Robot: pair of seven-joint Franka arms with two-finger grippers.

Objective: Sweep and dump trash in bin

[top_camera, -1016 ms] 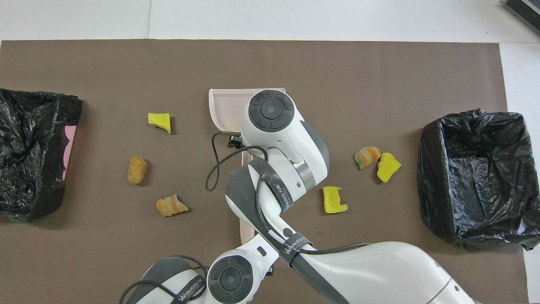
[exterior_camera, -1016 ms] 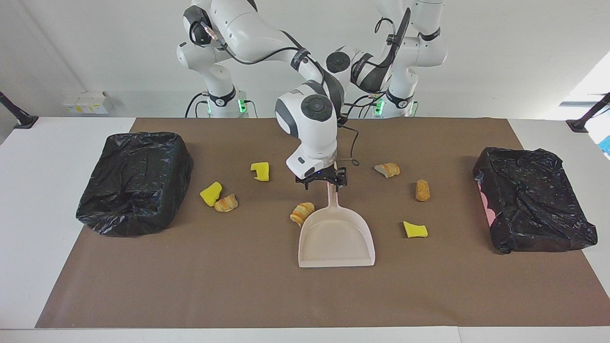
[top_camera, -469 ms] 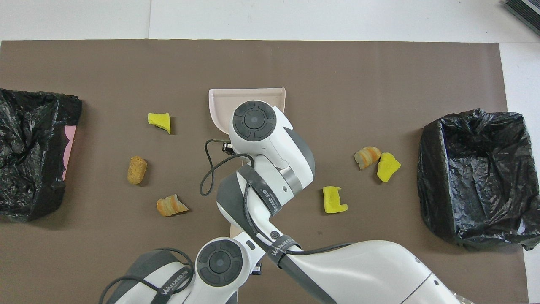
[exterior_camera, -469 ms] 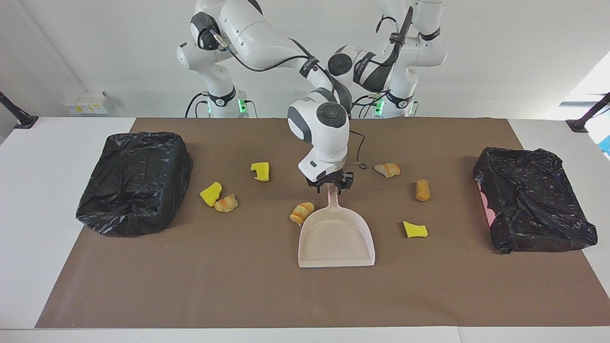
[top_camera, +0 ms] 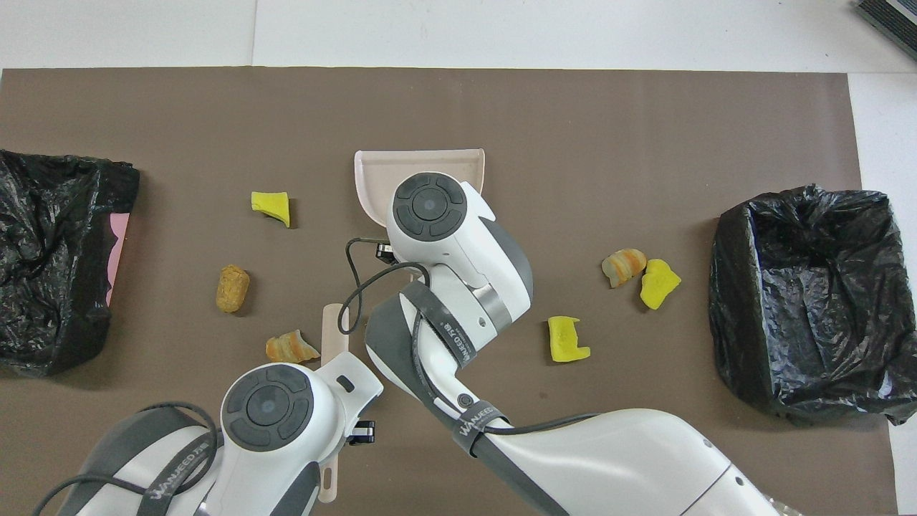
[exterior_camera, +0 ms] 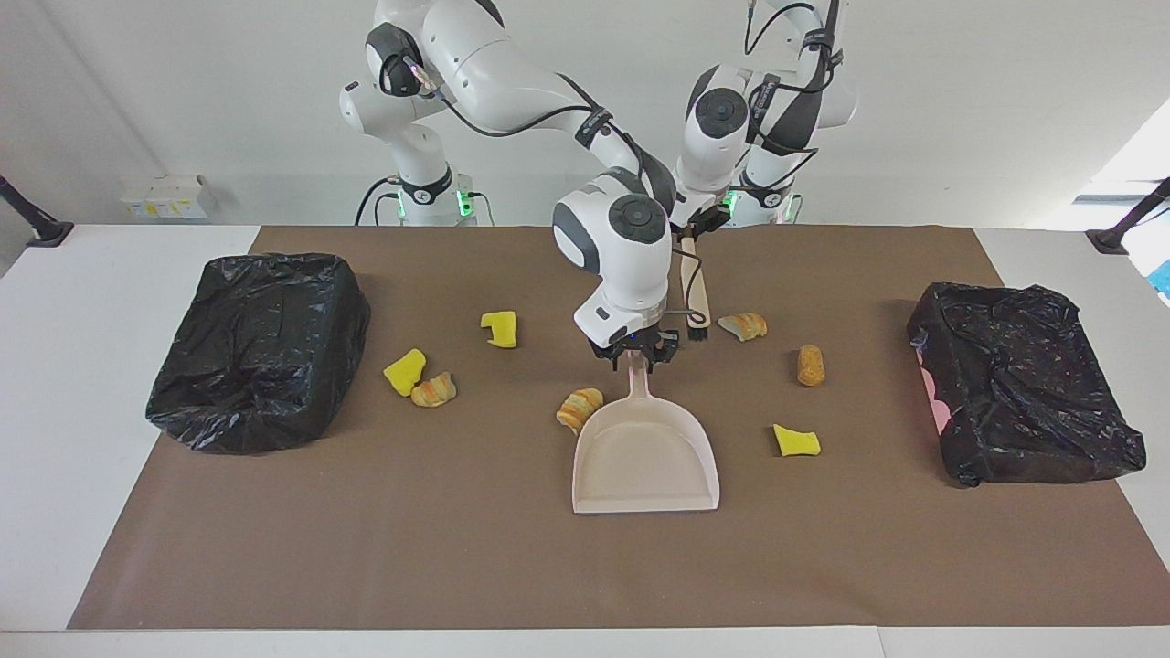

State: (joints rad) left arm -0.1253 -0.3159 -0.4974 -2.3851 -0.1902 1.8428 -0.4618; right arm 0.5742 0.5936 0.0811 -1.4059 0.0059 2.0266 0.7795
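In the facing view, a black-lined bin (exterior_camera: 260,352) sits at the right arm's end of the brown mat (exterior_camera: 512,567), and a second bin (exterior_camera: 1024,393) at the left arm's end. Between them the trash lies scattered on the mat: a yellow sponge chunk (exterior_camera: 404,372) touching a croissant (exterior_camera: 433,390), another sponge chunk (exterior_camera: 500,329) nearer the robots, a croissant (exterior_camera: 579,408) against the dustpan (exterior_camera: 644,457) at the mat's middle, then a bread piece (exterior_camera: 743,324), a roll (exterior_camera: 810,365) and a third sponge chunk (exterior_camera: 796,440). The right gripper (exterior_camera: 637,355) is down on the dustpan's handle, its fingers still part open. The left gripper (exterior_camera: 692,228) holds the brush (exterior_camera: 695,292) by its handle with fingers closed, near the mat's edge closest to the robots; the bristles seem to hang just above the mat, though contact is hard to judge.
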